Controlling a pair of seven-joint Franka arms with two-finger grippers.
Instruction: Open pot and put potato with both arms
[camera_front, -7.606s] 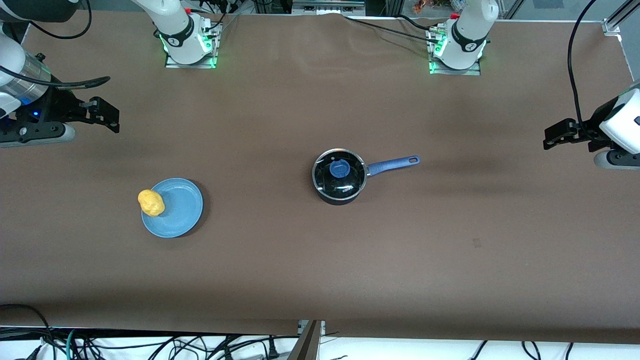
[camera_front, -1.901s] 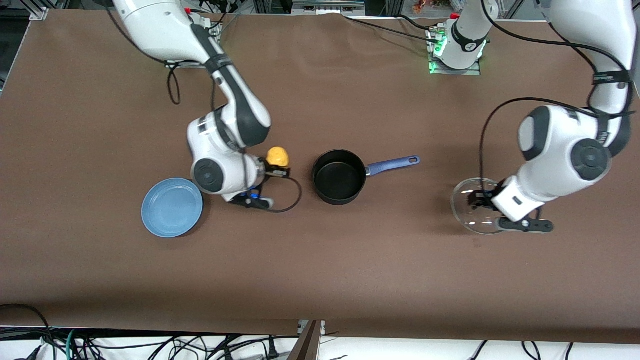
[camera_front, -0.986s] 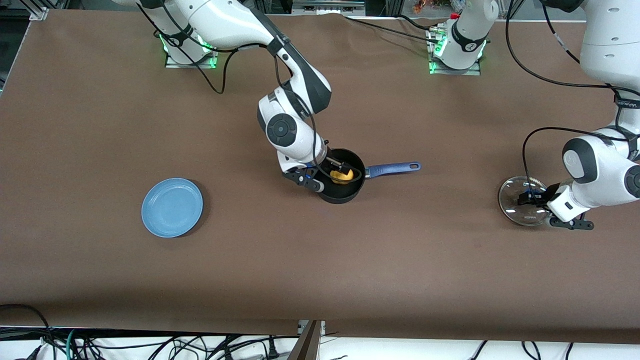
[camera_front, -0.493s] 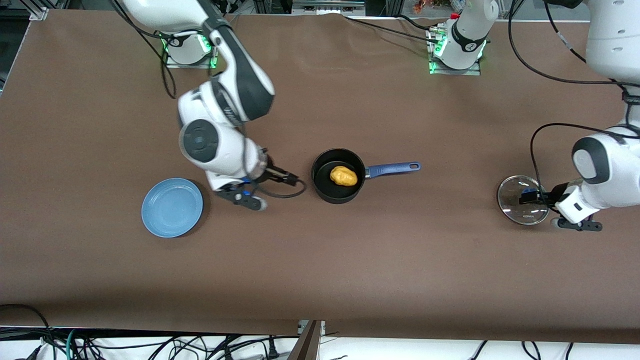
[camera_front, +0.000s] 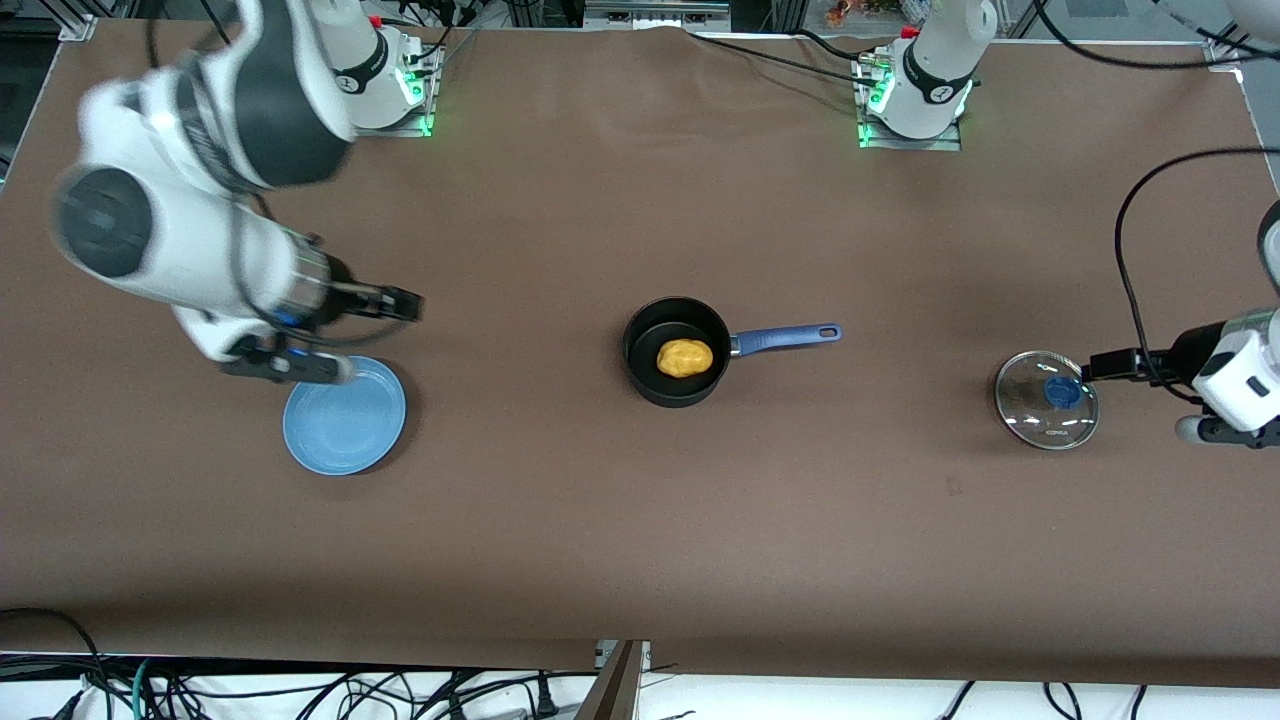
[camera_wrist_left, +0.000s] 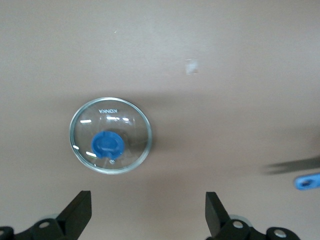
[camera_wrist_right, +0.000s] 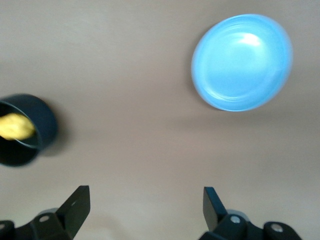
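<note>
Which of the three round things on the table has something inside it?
The black pot, holding the potato; the blue plate and glass lid hold nothing.

The round glass lid with the blue knob (camera_front: 1047, 400) has come off the small black saucepan with the long blue handle (camera_front: 677, 365) and now lies flat on the table toward the left arm's end. The lumpy yellow potato (camera_front: 685, 358) has left the flat blue plate (camera_front: 345, 415) and sits inside the saucepan. The left gripper (camera_front: 1108, 364) has let go of the lid and pulled back beside it, fingers spread; the right gripper (camera_front: 400, 303), empty and open, has swung back above the plate's edge.
</note>
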